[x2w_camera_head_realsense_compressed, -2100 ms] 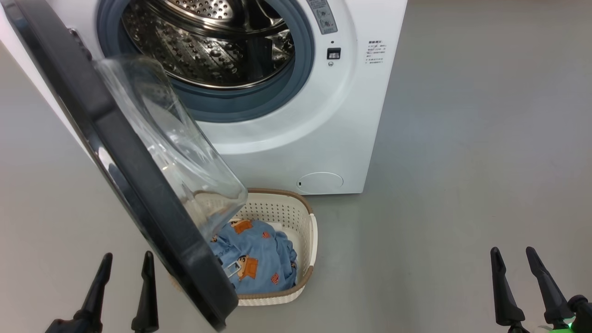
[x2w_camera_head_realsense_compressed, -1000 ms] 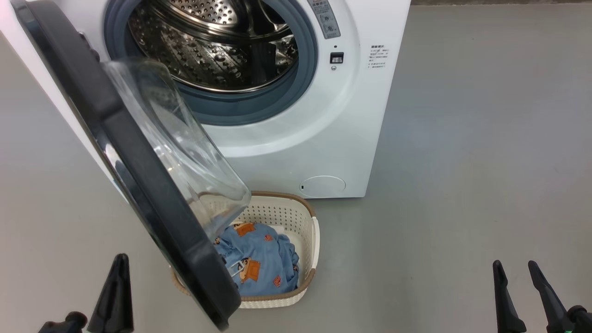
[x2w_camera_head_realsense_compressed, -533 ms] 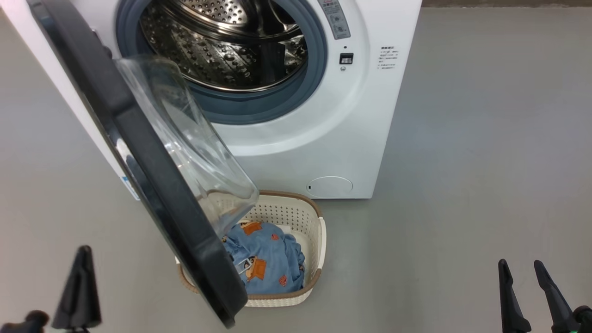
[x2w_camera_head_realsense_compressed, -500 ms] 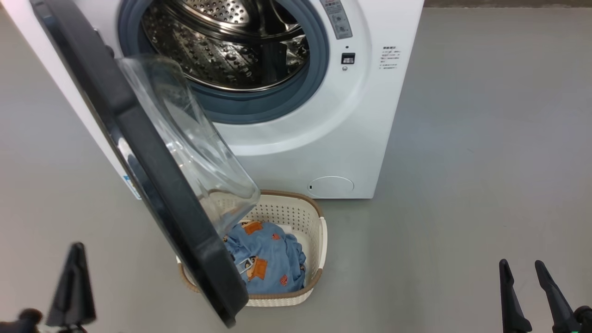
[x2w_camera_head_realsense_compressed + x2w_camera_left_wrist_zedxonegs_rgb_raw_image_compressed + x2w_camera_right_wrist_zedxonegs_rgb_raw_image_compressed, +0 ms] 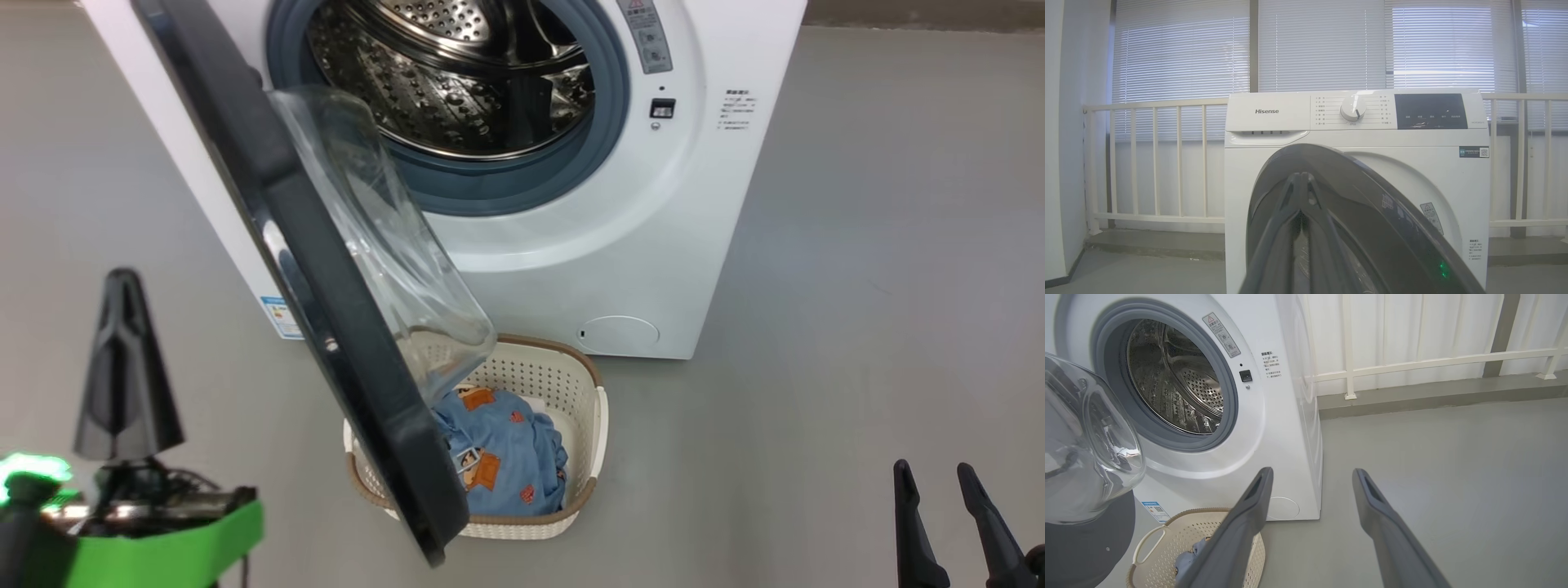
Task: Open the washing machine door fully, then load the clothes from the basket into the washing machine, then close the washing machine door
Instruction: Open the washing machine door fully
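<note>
The washing machine [image 5: 620,269] stands white with its steel drum [image 5: 465,82] exposed. The washing machine door [image 5: 326,286] hangs partly open, swung out over the basket [image 5: 571,384], its glass bowl [image 5: 392,245] facing the drum. Light-blue printed clothes [image 5: 506,457] lie in the basket, half hidden behind the door's lower rim. My left gripper [image 5: 122,278] is shut on nothing, raised left of the door and apart from it. In the left wrist view the left gripper [image 5: 1303,176] points at the door's outer face [image 5: 1363,204]. My right gripper [image 5: 933,469] is open low on the right, empty, also the right gripper [image 5: 1311,471].
Grey floor [image 5: 857,286] spreads wide to the right of the machine. A white railing [image 5: 1155,163] and window blinds stand behind it, above a low kerb [image 5: 1433,392]. The basket [image 5: 1167,543] sits tight against the machine's front, under the door.
The head camera has shifted, sliding the whole scene right. My left gripper has shut and risen on the door's left side. The right gripper stays open and low.
</note>
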{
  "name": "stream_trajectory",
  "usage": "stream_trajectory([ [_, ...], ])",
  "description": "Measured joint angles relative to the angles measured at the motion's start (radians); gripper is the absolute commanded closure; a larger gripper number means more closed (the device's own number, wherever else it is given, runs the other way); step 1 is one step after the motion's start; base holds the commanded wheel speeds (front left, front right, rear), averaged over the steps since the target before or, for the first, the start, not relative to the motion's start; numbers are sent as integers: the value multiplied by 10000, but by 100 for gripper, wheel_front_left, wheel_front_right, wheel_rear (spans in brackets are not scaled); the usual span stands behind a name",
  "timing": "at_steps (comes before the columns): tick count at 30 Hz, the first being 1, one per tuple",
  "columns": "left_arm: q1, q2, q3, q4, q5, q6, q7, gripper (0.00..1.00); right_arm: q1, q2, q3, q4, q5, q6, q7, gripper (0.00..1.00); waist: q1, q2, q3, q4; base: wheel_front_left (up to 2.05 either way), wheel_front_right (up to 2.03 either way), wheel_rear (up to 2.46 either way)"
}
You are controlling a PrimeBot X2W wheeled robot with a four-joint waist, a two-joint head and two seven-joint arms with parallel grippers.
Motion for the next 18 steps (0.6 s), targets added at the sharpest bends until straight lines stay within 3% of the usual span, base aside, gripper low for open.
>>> stream_trajectory([
  [11, -1494, 10, -3239, -1893, 90, 19, 897, 100, 151, 33, -245, -15, 0, 0, 0, 0, 0, 0, -75, 651, 0, 0, 0],
  [18, -1650, 38, -5591, -1925, -1011, 882, 1434, 100, 157, 36, -265, 19, 88, 0, 0, 0, 0, 0, -224, 895, 0, 0, 0],
])
